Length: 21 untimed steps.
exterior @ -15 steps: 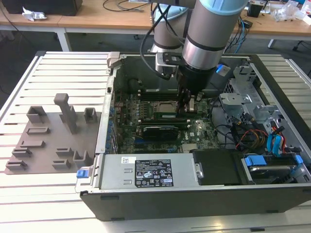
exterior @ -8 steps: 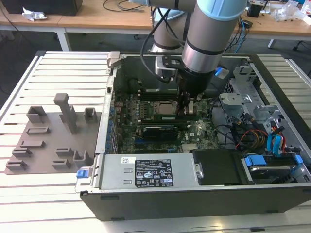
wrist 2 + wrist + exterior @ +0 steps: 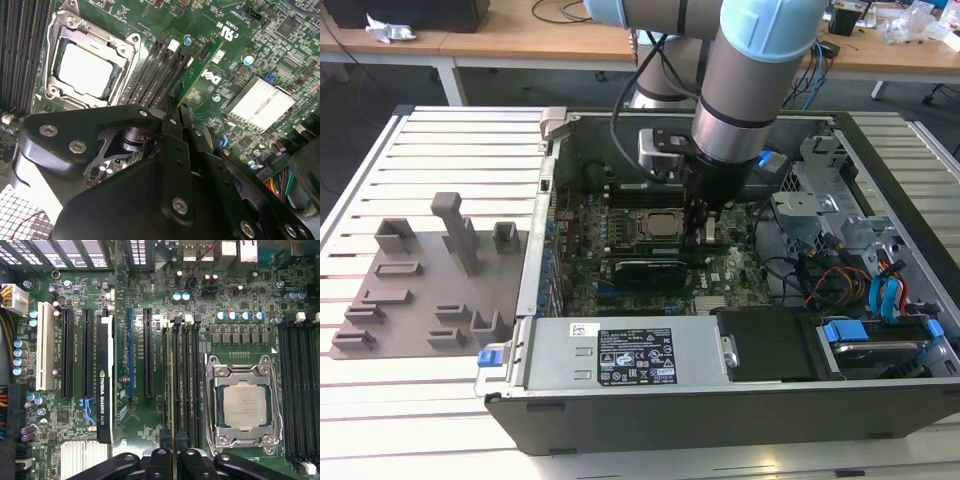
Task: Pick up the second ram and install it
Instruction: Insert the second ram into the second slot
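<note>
In the exterior view, a grey fixture plate (image 3: 410, 300) lay on the slatted table (image 3: 440, 140), at about 9 o'clock from the gripper (image 3: 705, 228) and well apart from it. Next came the open computer case (image 3: 720, 410). The silver power supply (image 3: 620, 355) sat along the case's near wall, at about 7 o'clock from the gripper. The arm (image 3: 740, 90) came down from 12 o'clock into the case. The gripper stood over the motherboard (image 3: 720, 275), just beside the processor socket (image 3: 650, 225), which was at its 9 o'clock. Blue cables (image 3: 885, 295) lay at about 4 o'clock, near the drive bay.

In the first wrist view, the card (image 3: 104, 390) stood in its slot, well apart from the gripper (image 3: 173, 452). The ram (image 3: 172, 390) appeared edge-on as a thin line. It ran straight out from between the two black fingers (image 3: 159, 456), along the memory slots (image 3: 192, 390) beside the socket (image 3: 245, 405).

In the second wrist view, the socket (image 3: 85, 67) was near the slots (image 3: 157, 70). The gripper (image 3: 179, 112) was closed narrow on the ram (image 3: 202, 75), with the fingers (image 3: 172, 125) pressed on both of its flat faces. The green stick with its pale label reached forward from the fingertips, in line with the slots. I could not tell if its lower edge was already seated. A ribbed silver heatsink (image 3: 260, 105) sat beyond the ram.
</note>
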### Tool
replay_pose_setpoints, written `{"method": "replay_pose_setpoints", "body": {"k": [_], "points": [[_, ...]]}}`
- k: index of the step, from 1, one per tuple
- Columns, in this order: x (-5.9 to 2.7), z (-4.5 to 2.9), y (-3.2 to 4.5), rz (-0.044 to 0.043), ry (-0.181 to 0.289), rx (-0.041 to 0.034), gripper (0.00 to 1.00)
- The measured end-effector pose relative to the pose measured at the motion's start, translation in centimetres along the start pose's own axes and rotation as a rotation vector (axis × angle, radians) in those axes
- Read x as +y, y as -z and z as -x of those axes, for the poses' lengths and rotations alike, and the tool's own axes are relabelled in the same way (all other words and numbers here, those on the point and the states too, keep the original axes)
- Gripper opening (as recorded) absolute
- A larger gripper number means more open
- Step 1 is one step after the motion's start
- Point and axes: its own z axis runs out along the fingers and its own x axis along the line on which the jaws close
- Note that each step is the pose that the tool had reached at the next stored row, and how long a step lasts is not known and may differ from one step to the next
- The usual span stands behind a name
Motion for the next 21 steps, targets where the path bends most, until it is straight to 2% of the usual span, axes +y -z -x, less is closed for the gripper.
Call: {"method": "replay_pose_setpoints", "body": {"k": [2,3,6,7,10,13,15,18,21], "points": [[0.07,0.05,0.01,-0.0011,0.000,-0.0012,0.13],[0.09,0.10,0.25,-0.0040,0.000,-0.0045,0.13],[0.22,0.11,1.65,-0.0046,0.000,-0.0016,0.13],[0.32,0.10,1.67,-0.0048,0.000,-0.0018,0.13],[1.19,0.10,1.30,-0.0045,0.001,-0.0073,0.13],[2.00,0.31,0.70,-0.0054,-0.022,-0.0095,0.13],[3.16,0.63,0.50,-0.0053,-0.023,-0.0108,0.13],[3.32,0.81,-0.05,-0.0052,-0.022,-0.0129,0.13],[3.30,1.28,-0.28,-0.0052,-0.019,-0.0127,0.13]]}}
